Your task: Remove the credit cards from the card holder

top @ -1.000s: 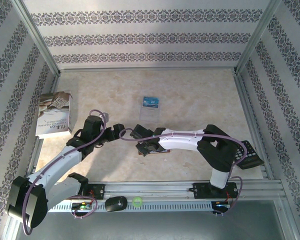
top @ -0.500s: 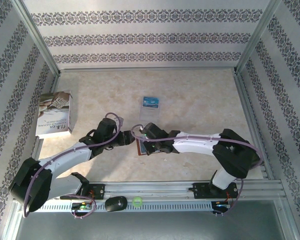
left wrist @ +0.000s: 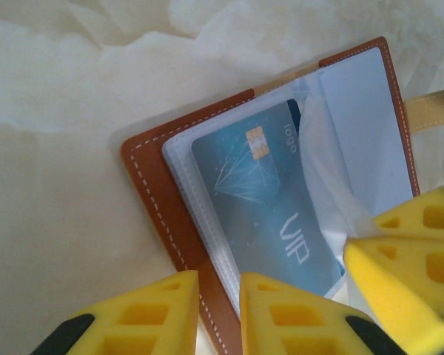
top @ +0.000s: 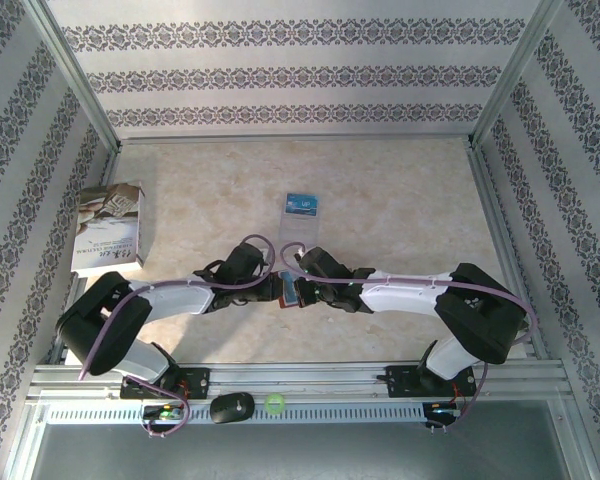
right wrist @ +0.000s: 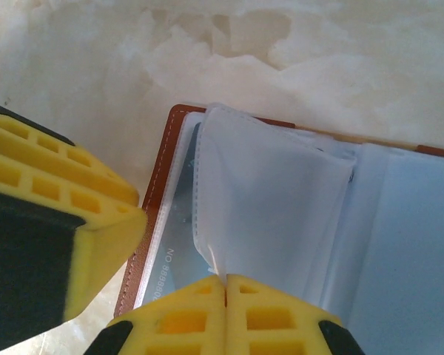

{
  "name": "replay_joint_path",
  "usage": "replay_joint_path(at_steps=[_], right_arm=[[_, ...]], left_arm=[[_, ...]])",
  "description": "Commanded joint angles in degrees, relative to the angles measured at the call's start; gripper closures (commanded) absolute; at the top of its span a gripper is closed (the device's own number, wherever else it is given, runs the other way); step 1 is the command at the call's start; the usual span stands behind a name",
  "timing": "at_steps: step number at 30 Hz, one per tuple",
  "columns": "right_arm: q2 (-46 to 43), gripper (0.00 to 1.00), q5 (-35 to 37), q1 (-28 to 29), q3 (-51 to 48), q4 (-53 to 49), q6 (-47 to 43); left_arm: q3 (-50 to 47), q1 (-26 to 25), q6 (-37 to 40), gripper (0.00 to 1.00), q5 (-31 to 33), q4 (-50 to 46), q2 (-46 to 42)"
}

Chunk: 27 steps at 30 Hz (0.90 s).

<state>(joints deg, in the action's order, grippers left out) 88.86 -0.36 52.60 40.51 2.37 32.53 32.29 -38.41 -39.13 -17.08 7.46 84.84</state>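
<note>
On marbled beige tabletop [top: 400, 190], patterned walls [top: 280, 75] around; right hand [right wrist: 224, 282] pinching card holder [left wrist: 152, 185]; left hand [left wrist: 220, 287] narrow

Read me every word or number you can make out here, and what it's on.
"VIP": blue credit card in the card holder.
"logo": same card, beside its chip.
"NO 8888": a card's edge under the clear sleeve; the rest is unclear.
Print on the booklet and the loose card: too small to read.
</note>
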Motion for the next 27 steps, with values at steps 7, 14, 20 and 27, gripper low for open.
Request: replay_joint_path(at_steps=[7, 14, 20, 27], right_arm=[[-1.3, 1.00, -0.3, 0.3, -2.1, 3.6, 3.3], [-1.8, 1.00, 0.3, 0.5, -2.6, 3.6, 3.7], [-3.7, 1.00, 4.2, 0.5, -3.6, 1.3, 5.5], [-5.7, 0.91, 17.5, -0.2, -4.3, -11.2, 14.2]], left_arm=[[3.6, -2.9, 2.5, 1.00, 1.1, 1.3, 1.3], [5.3, -3.3, 2.3, 1.00, 0.5, -0.2, 4.4], [7.5, -3.0, 2.8, 1.00, 2.3, -7.9, 7.8], [7.7, -2.9, 3.6, 1.00, 2.3, -9.9, 8.8]])
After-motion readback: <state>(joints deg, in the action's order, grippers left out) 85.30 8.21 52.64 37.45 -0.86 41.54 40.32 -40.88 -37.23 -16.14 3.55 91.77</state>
